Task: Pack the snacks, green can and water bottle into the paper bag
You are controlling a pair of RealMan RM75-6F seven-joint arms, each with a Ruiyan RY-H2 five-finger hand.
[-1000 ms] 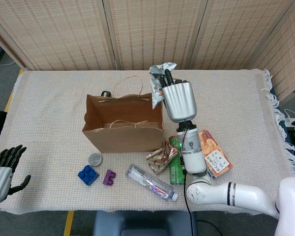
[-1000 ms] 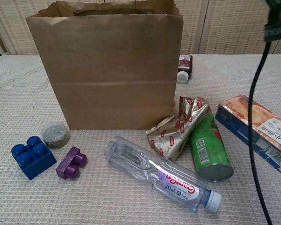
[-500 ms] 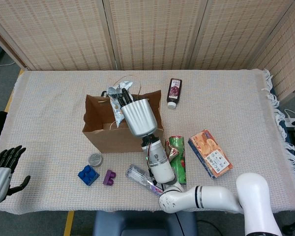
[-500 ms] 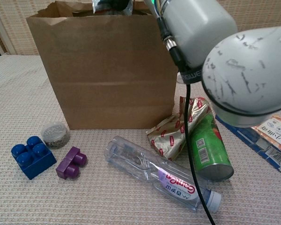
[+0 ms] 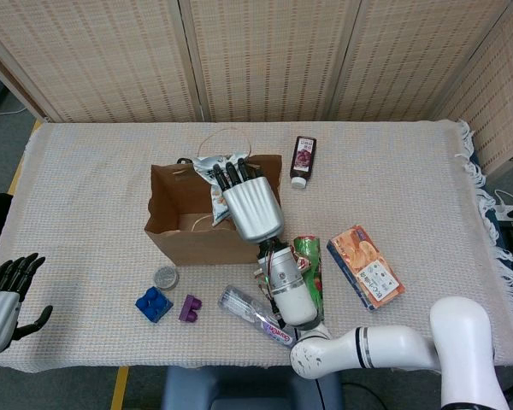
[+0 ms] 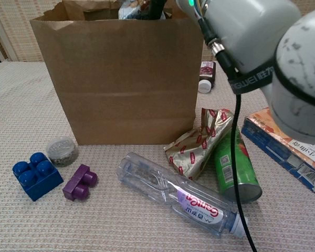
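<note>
The right hand (image 5: 250, 207) reached out over the open top of the paper bag (image 5: 188, 231), its grey back turned up and its dark fingers (image 5: 232, 175) opened over a silvery, crinkled snack packet (image 5: 210, 171) in the bag's mouth. The arm behind it ran as a smooth grey and white tube back toward the near edge of the worktop (image 5: 427, 188), which wore a coarse woven beige cloth. The left hand (image 5: 2, 299) hung off the near left corner, holding nothing, its black fingers apart. The bag was stiff brown paper with twine handles, standing upright. Just to the right of its front lay a gold and red foil snack wrapper (image 6: 198, 142), creased and shiny, touching the green can (image 6: 233, 168) lying on its side. In front of those the clear plastic water bottle (image 6: 173, 193) lay on its side with its cap toward the right. An orange and blue snack box (image 5: 364, 266) lay flat further right. A small dark bottle (image 5: 302, 160) lay beyond the bag. Left of the water bottle sat a purple block (image 6: 80, 182), a knobbed blue block (image 6: 35, 174) and a small round grey tin (image 6: 62, 149).
</note>
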